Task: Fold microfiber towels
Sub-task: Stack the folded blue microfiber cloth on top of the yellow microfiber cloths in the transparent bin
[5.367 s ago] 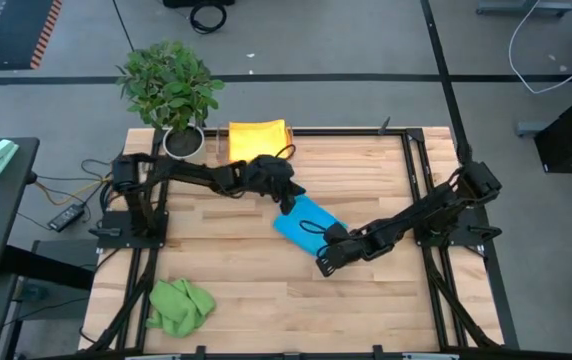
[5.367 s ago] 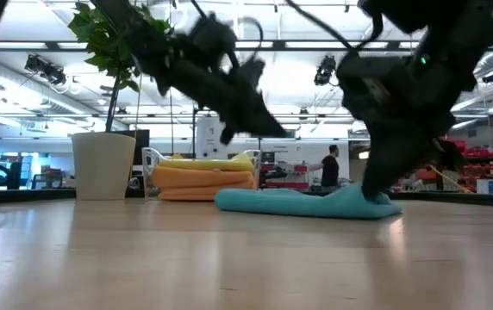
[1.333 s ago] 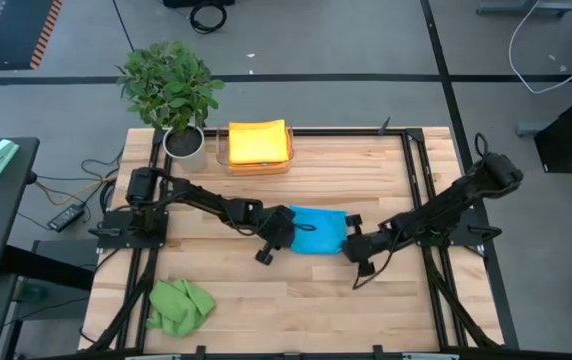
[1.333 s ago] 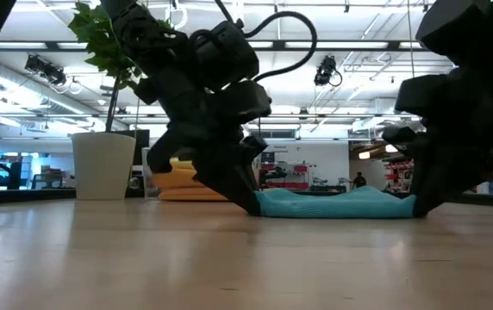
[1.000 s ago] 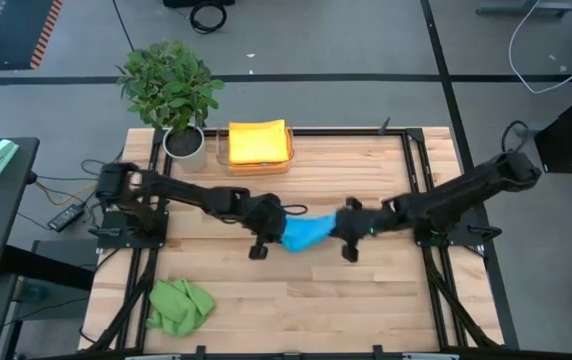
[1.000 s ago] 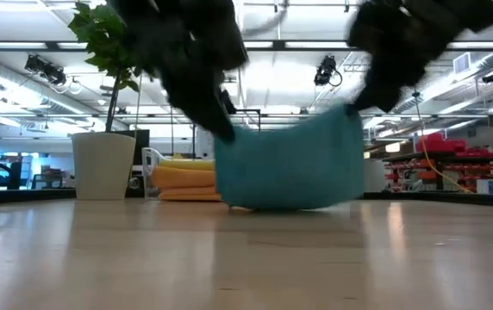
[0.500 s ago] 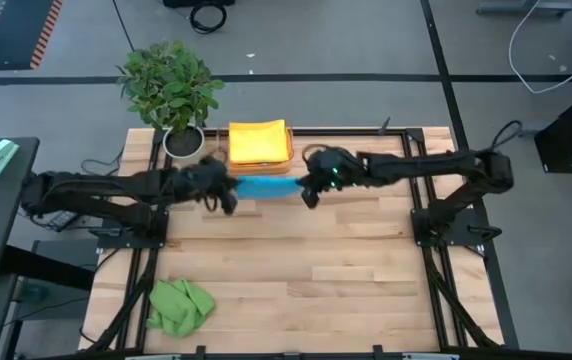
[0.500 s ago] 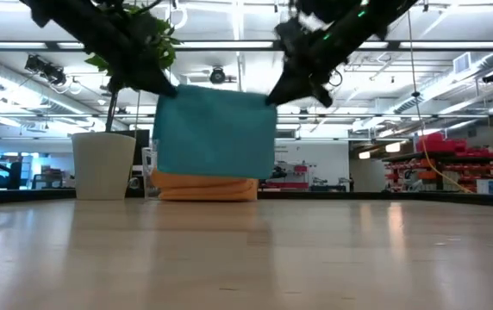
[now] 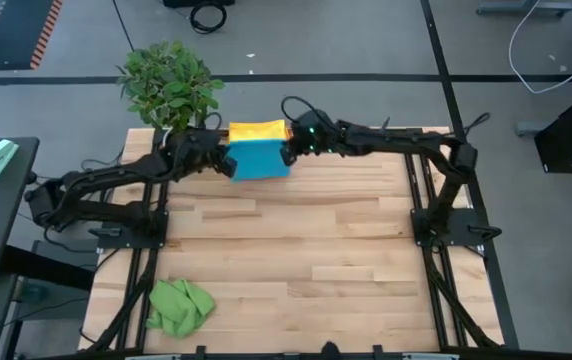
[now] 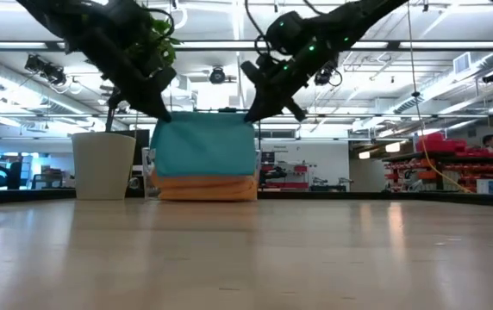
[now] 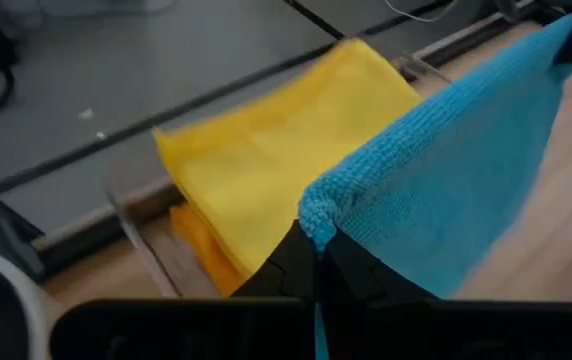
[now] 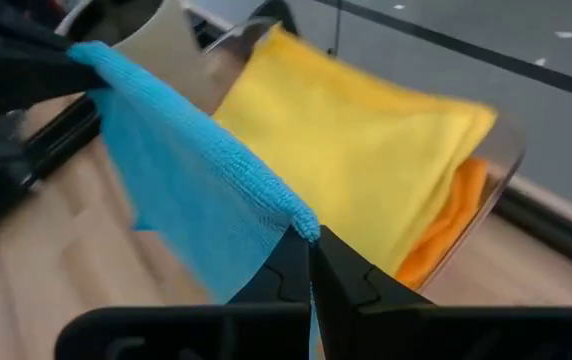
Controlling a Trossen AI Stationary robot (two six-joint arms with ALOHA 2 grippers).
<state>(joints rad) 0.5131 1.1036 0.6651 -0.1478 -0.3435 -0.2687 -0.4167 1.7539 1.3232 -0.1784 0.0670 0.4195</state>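
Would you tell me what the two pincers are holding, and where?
The left pincer and right pincer each pinch an upper corner of the folded blue towel, hanging above the table.

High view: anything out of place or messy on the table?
One thing: the green towel lies crumpled near the table's front-left corner, unfolded. The blue towel hangs between the left hand and right hand by the yellow stack, as expected.
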